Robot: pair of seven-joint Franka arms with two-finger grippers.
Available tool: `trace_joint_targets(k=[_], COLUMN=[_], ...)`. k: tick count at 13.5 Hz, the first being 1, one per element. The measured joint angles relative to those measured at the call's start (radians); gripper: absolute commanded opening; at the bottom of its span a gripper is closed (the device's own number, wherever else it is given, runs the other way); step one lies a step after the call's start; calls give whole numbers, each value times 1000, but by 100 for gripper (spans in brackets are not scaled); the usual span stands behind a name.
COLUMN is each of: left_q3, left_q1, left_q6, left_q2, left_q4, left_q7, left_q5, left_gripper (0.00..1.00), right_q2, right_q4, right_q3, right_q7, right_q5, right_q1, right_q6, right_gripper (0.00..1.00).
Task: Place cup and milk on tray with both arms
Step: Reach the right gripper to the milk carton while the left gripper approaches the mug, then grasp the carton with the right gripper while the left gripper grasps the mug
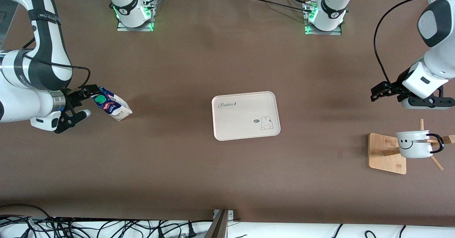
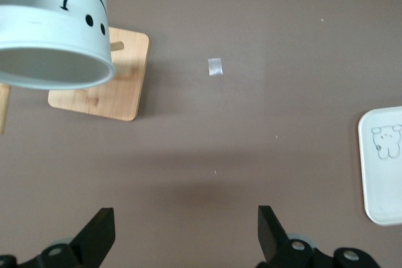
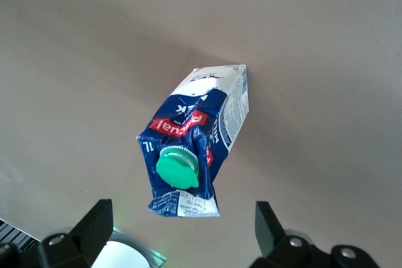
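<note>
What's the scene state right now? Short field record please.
tray: mid-table, nothing on it
milk carton: standing at the right arm's end, green cap
mug: hung on bamboo stand at the left arm's end
right tool: open, at the carton, not gripping
left tool: open, above the table near the mug

White smiley cup (image 1: pixel 413 144), blue-white green-capped milk (image 1: pixel 113 104), cream tray (image 1: pixel 245 115).

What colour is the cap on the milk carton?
Green cap, clearest in the right wrist view.
</note>
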Motion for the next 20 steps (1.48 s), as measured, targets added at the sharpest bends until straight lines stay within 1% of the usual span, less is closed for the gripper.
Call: trace_joint_targets(k=[2,3,8,11,14,18,20], left_q3=[1,2,3,2,2,2,2], left_q1=[10,14,40,45,45,45,47], left_q6=[153,209,406,469,571,674,727], left_q2=[-7,-7,6,30,61,99,113], left_q4=[-71,-90,-120,-133,-154,-157,-157], left_q7=[1,2,58,59,60,63,63], left_q5=[0,0,45,74,74,77,101], left_gripper=[100,100,100,100,100,100,100], right_q2=[2,3,4,4,4,4,4], right_q4=[-15,-24,-62,-74,-93,-110,-121], right_q3=[0,0,0,0,0,0,0], right_q7=[-14,-21,-28,-29,-30,-30,-30], right_q5=[-2,-8,-26,-27,-28,-34,-34], right_q1=[2,3,8,12,25,36,36], right_q6=[17,25,59,67,92,107,121], right_gripper=[100,100,100,100,100,100,100])
